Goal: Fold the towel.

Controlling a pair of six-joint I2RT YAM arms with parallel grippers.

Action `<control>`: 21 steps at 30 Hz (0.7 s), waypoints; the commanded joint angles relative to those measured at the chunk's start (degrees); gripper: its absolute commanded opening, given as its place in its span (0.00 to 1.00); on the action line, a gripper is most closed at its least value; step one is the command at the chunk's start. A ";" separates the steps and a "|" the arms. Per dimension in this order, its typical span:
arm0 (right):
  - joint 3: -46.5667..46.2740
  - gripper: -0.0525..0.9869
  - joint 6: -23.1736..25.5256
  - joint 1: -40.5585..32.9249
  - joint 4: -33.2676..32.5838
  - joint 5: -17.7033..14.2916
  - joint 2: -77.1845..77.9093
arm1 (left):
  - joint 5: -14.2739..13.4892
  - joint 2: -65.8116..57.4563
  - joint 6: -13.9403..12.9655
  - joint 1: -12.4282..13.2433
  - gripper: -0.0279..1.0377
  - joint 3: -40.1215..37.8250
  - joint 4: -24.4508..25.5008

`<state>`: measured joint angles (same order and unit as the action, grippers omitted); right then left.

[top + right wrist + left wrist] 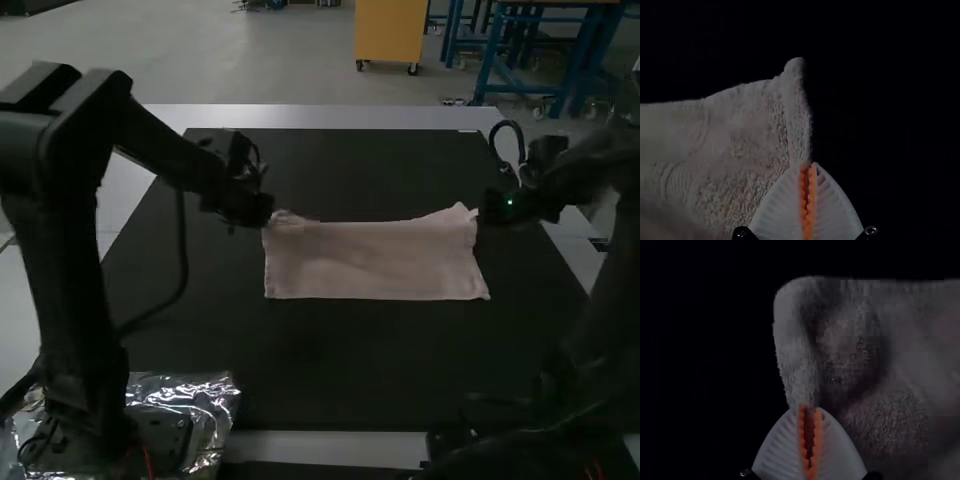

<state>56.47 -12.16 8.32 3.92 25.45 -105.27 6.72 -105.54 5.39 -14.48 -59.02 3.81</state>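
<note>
The pale pink towel (372, 262) lies as a wide rectangle across the dark mat, its far edge slightly raised at the corners; its layers cannot be counted. My left gripper (262, 212) is at the towel's far left corner, and my right gripper (490, 208) is beside the far right corner. In the left wrist view the left gripper (809, 407) is shut on the edge of the towel (900, 365) near a rounded, puckered corner. The right wrist view has the right gripper (808, 166) closed on the side edge of the towel (740, 145), just below a pointed corner.
A black mat (330, 365) covers most of the light table (330, 117). Crinkled silver foil (205, 400) lies around the left arm's base at the near left. Both arms stand at the sides, and a cable hangs from the left one.
</note>
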 commanded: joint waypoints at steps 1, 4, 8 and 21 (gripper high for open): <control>-1.71 0.03 -1.20 1.79 -0.06 1.88 5.08 | 0.31 4.64 -1.17 0.33 0.05 1.19 0.76; -3.65 0.03 -1.28 2.85 -0.14 2.23 7.01 | 0.40 7.36 -1.52 -0.29 0.05 2.42 2.34; -5.49 0.03 -2.87 3.99 -2.43 3.38 9.21 | 0.40 10.97 -1.52 -2.04 0.05 3.65 4.71; -12.96 0.03 -7.17 7.86 -6.38 5.31 15.54 | 0.22 20.46 -0.64 -5.30 0.05 11.30 9.81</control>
<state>44.23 -16.91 15.11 -2.09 29.71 -91.61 7.35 -86.89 4.78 -19.77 -49.34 13.50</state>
